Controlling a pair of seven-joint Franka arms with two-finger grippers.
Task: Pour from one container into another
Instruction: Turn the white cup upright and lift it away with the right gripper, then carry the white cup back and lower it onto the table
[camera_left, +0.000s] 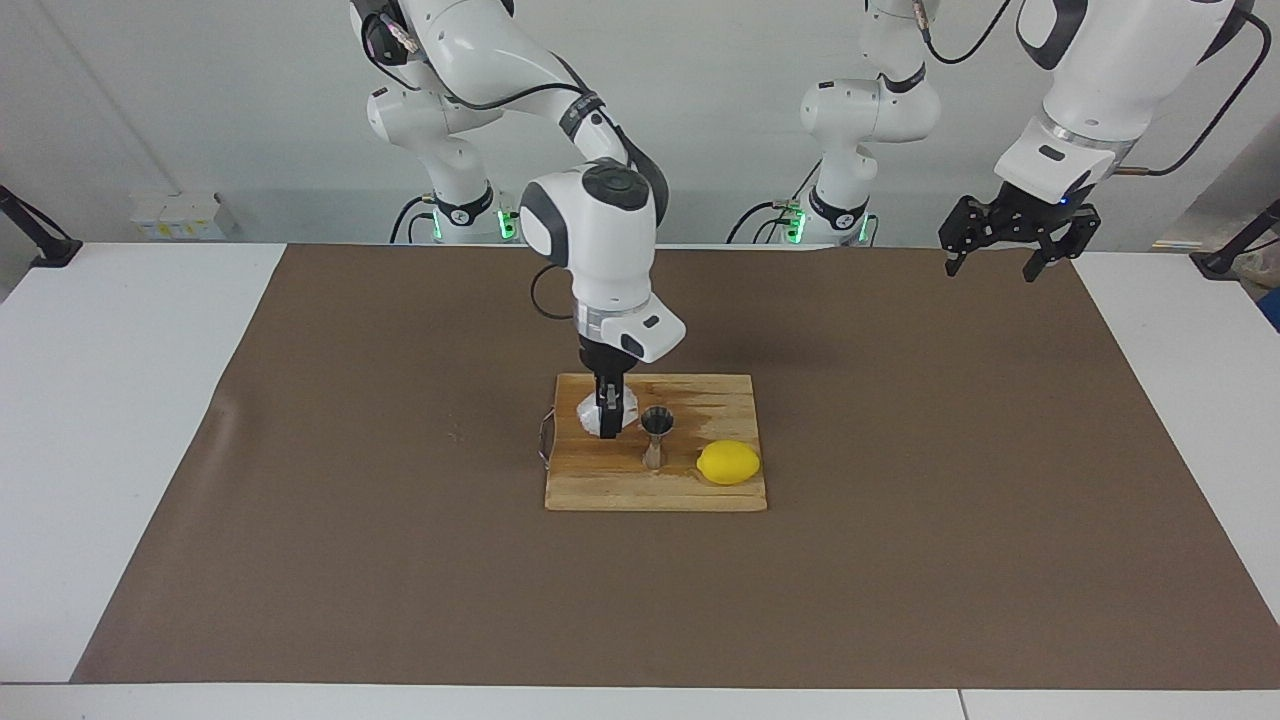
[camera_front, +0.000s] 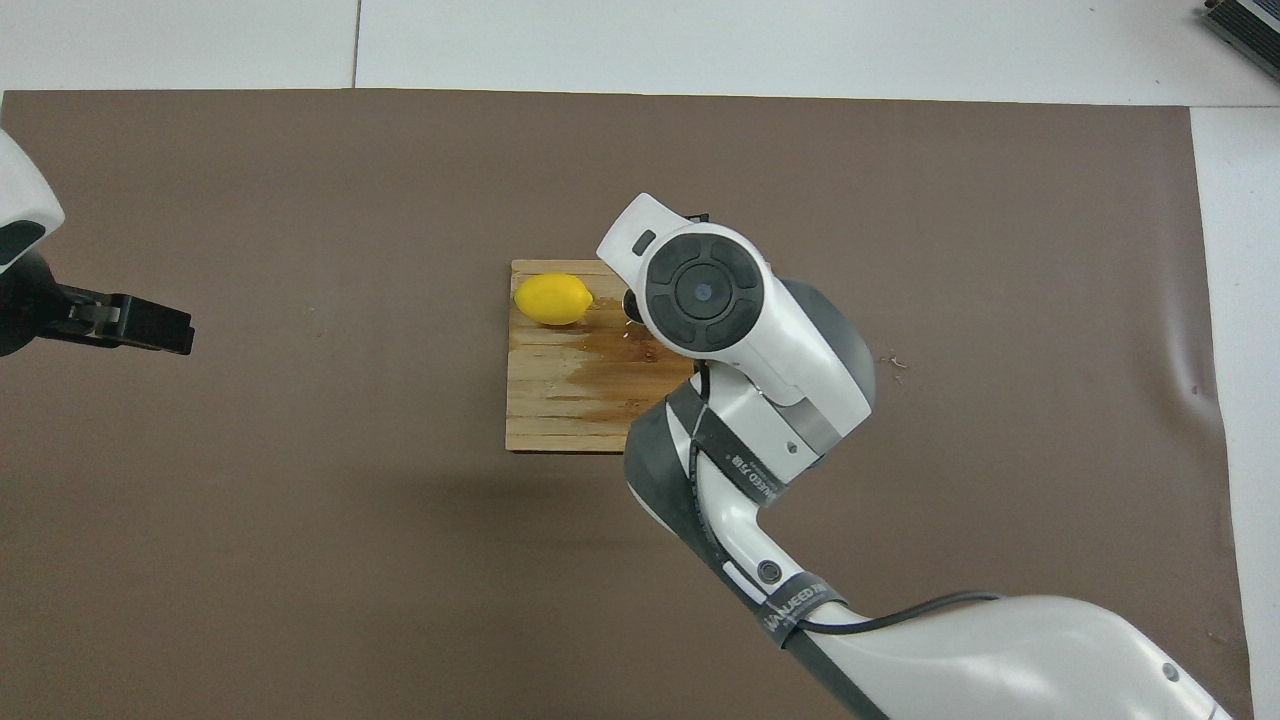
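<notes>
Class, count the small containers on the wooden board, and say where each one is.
2. The translucent cup, upright in the right gripper, at the board's right-arm end; the steel jigger stands beside it, a lemon on its other flank.

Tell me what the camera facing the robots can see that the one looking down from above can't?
Only the facing view shows the right gripper shut on the whitish cup, upright over the wooden board, and the whole steel jigger standing beside it. Only the overhead view shows the wet stain from straight above; there the arm hides the cup. Both show the lemon on the board and the left gripper waiting, open, toward its own end.
</notes>
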